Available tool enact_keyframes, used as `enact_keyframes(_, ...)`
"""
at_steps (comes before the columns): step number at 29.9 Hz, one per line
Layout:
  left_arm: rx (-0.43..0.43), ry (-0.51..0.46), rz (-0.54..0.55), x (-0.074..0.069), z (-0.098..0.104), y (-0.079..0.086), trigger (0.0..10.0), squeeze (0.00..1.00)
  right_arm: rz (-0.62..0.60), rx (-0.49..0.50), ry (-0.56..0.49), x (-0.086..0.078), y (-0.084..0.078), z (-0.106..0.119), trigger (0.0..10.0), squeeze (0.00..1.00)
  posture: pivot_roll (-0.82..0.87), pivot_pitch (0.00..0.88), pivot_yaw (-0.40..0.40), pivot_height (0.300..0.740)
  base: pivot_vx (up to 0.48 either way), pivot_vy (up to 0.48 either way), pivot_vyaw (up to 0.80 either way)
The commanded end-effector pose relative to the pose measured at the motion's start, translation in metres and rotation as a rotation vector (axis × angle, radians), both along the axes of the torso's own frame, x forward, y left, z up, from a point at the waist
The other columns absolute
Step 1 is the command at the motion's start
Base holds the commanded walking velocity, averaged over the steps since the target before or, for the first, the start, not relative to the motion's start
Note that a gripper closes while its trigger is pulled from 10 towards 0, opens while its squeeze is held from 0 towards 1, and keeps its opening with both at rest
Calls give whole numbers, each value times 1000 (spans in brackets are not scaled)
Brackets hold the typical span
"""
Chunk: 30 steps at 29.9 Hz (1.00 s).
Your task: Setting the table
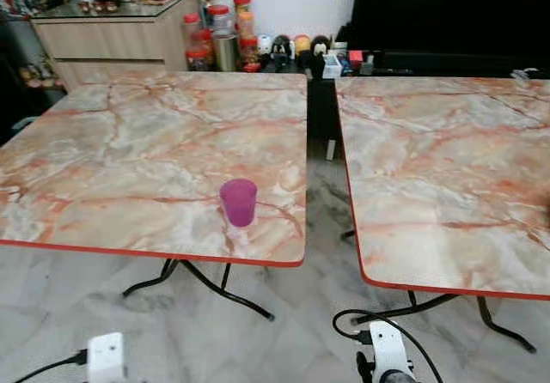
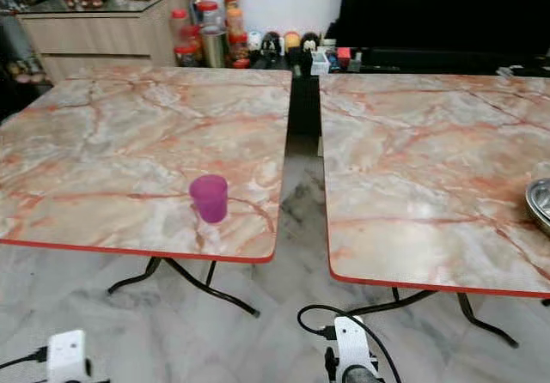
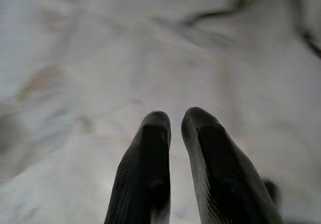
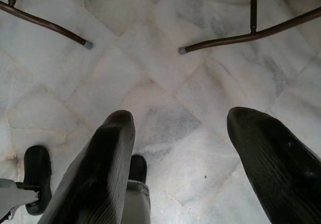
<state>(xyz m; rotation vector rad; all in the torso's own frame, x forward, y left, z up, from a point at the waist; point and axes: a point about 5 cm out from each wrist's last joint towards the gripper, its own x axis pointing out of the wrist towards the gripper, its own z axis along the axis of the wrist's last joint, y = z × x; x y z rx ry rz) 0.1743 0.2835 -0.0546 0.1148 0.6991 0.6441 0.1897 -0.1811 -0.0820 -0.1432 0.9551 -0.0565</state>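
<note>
Purple cup (image 1: 238,201) stands alone near the left table (image 1: 129,151) edge; left gripper (image 3: 175,126) nearly closed, right gripper (image 4: 175,128) spread, both hanging empty. Next likely: fetching the metal bowl (image 2: 540,203).

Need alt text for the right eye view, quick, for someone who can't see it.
A purple cup stands upright near the front edge of the left marble-patterned table. A second matching table stands to the right across a narrow gap, with a metal bowl at its right edge, cut off by the frame. Behind are jars and a wooden cabinet.
</note>
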Motion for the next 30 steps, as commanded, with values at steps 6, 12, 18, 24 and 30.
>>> enact_keyframes(6, 378, -212, 278, 19, 60, 62, 10000, 0, 9, -16, -10, 4, -3, 2, 10000, 0, 41, 0, 0, 740, 0, 0, 0)
enact_keyframes(12, 604, -419, 305, 53, 119, 79, 10000, 0, 19, -21, -11, 5, -3, 3, 10000, 0, 38, 0, 2, 740, 0, 0, 0)
enact_keyframes(18, 513, -785, -28, 129, 192, 39, 10000, 0, 33, -27, -11, 6, -3, 3, 10000, 0, 38, 0, -10, 740, 0, 0, 0)
enact_keyframes(24, 242, -890, -428, 176, 220, -29, 10000, 0, 42, -35, -9, 6, -3, 3, 10000, 0, 26, 0, -3, 740, 0, 0, 0)
enact_keyframes(30, 7, -861, -637, 195, 221, -78, 10000, 208, 32, -38, -10, 5, -4, 3, 10000, 0, 18, 0, 9, 740, 0, 0, 0)
